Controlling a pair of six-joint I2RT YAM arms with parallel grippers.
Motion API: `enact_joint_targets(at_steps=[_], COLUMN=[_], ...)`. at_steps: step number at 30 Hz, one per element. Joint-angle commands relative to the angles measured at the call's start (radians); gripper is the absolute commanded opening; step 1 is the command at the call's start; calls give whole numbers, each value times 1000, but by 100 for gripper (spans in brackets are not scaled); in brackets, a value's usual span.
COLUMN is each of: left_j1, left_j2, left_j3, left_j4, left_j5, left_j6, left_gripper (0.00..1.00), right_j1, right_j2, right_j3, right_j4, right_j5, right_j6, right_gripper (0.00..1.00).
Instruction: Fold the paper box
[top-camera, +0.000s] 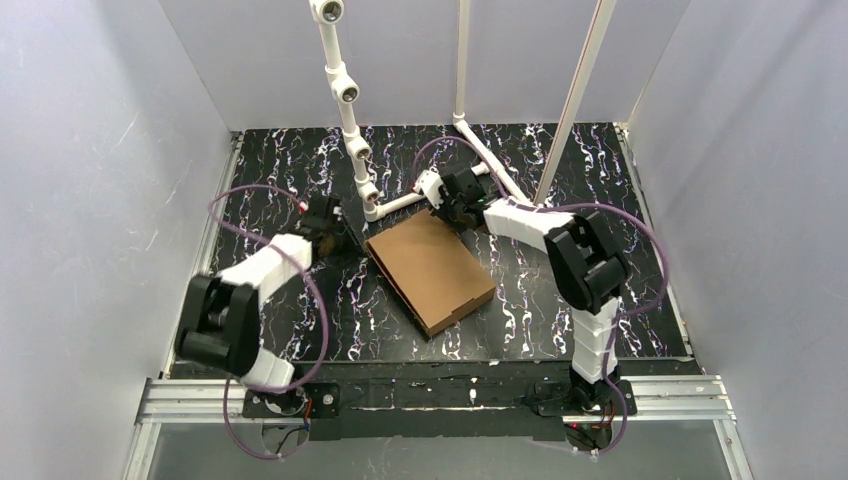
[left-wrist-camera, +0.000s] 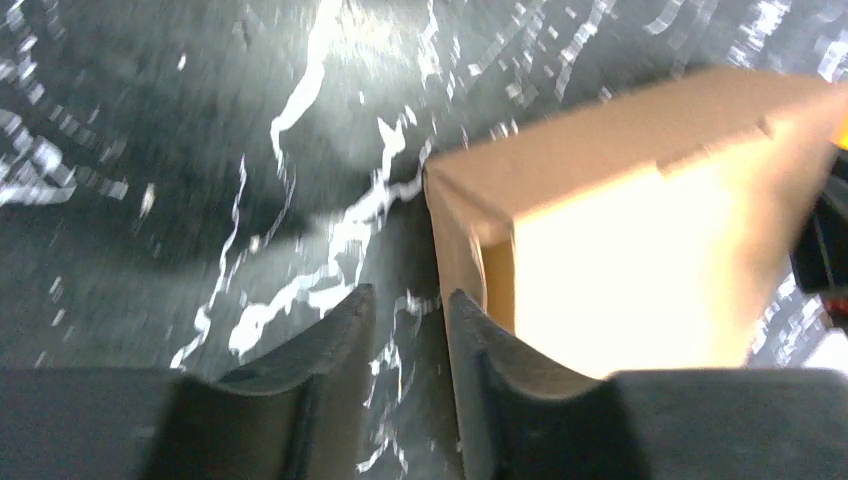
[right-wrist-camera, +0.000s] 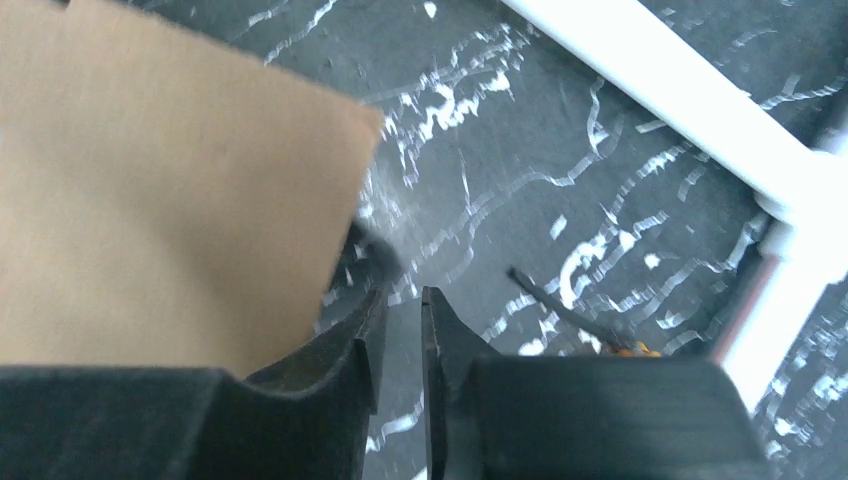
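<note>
The brown cardboard paper box (top-camera: 430, 270) lies flat and folded shut in the middle of the black marbled table, turned at an angle. My left gripper (top-camera: 335, 225) is at its back-left corner. In the left wrist view this gripper (left-wrist-camera: 410, 295) is open by a narrow gap with only table between the fingers, and the right finger (left-wrist-camera: 480, 340) lies against the box's side wall (left-wrist-camera: 620, 260). My right gripper (top-camera: 450, 205) is at the box's back-right corner. In the right wrist view it (right-wrist-camera: 405, 290) stands barely open and empty, beside the box's top panel (right-wrist-camera: 150, 180).
A white pipe frame (top-camera: 350, 110) rises from the table just behind the box, with a bar (right-wrist-camera: 690, 90) close to the right gripper. A thin black cable with an orange tip (right-wrist-camera: 560, 310) lies by the right fingers. Grey walls enclose the table; a metal rail (top-camera: 430, 395) runs along the near edge.
</note>
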Motion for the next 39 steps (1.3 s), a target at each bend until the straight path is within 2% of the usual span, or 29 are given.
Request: enact_joint_targets(at_steps=[1,4,6,8,9,11,12,13,15,18,23,29,33,37,39], left_j1=[27,37,37,33,29,17,7,-10,-44,-96,-162,-204,-219,-225,-227], left_j2=[-327,-513,-625,-726,-767,-821,-838,-850,-869,-846,-665,-466,-378,-336,-318], left_j3=[-142,-255,-343,-446,-500,-587,-605,-615,-630,-633,-572,-476,-412,-391,-384], left_j4=[-51,-48,8,120,189,294,298,299,303,353,375,418,421,422,423], left_j5=[-26,63,162,317,373,446,451,447,420,383,293,242,229,219,218], left_j6=[8,-3,-32,-75,-116,-189,-196,-193,-202,-230,-259,-272,-271,-273,-275], left_gripper=[38,47,51,55,56,64,68,72,78,79,79,77,69,57,50], right_j1=[-44,-62,-72,-102,-136,-240,-290,-324,-345,-351,-357,-354,-320,-307,-298], right_j2=[-216,-355,-447,-555,-583,-664,-689,-705,-728,-724,-628,-550,-485,-465,-472], right_j3=[-62,-150,-217,-269,-293,-360,-407,-457,-543,-608,-674,-659,-629,-606,-605], right_j4=[-28,-54,-76,-99,-99,-68,-22,25,102,145,274,308,286,264,258], right_j5=[-10,-64,-96,-213,-299,-563,-706,-809,-886,-858,-872,-863,-852,-857,-865], right_j6=[-22,-46,-47,-19,21,140,219,297,371,412,509,517,501,484,473], right_gripper=[32,44,53,65,72,91,97,98,98,98,98,98,98,91,84])
